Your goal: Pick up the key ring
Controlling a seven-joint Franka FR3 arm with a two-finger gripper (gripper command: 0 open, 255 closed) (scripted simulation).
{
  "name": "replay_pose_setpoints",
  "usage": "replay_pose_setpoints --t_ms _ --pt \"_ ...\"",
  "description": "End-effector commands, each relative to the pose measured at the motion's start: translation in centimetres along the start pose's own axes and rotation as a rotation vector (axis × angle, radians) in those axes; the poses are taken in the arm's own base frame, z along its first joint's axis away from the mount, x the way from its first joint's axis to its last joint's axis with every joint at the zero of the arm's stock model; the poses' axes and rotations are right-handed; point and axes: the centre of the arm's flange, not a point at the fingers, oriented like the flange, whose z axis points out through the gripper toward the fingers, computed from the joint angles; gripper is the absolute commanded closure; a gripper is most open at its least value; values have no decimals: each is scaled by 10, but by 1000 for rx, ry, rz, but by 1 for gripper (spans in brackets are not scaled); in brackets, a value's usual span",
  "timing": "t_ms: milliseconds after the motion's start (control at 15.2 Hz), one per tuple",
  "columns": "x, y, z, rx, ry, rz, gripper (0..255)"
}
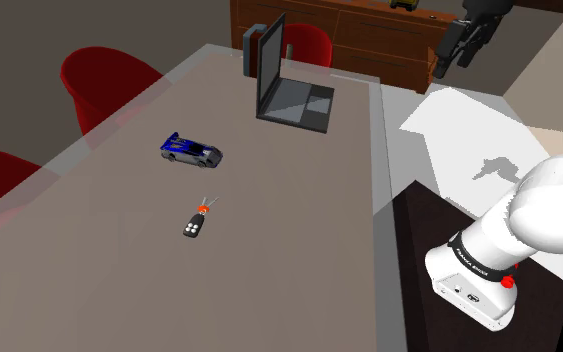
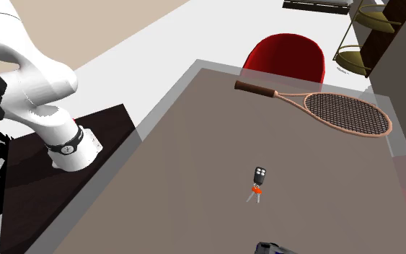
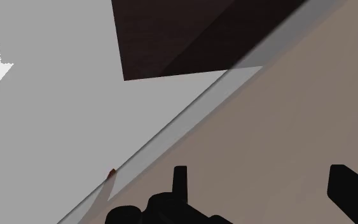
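Shoulder view: the gripper [image 1: 449, 55] is hanging high beyond the table [image 1: 269, 270]. The key ring [image 1: 195, 222] is lying flat at its 8 o'clock, well apart and clear for a top approach.

Second exterior view: the key ring is lying at 7 o'clock of the racket [image 2: 338, 108].

Wrist view: the fingers [image 3: 180, 181] are standing wide apart, gripping nothing.

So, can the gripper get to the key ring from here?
Probably yes: the key ring lies alone on the table, the toy car and laptop well apart from it, and nothing stands between it and the open gripper over the table's edge.
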Motion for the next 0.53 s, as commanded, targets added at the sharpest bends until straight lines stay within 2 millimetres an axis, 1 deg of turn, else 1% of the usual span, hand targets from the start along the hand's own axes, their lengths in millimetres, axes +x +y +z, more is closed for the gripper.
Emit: replay_pose_setpoints --t_ms 0,462 --pt "0 0 0 0 0 0 0" --pt "24 -78 40 13 5 -24 0"
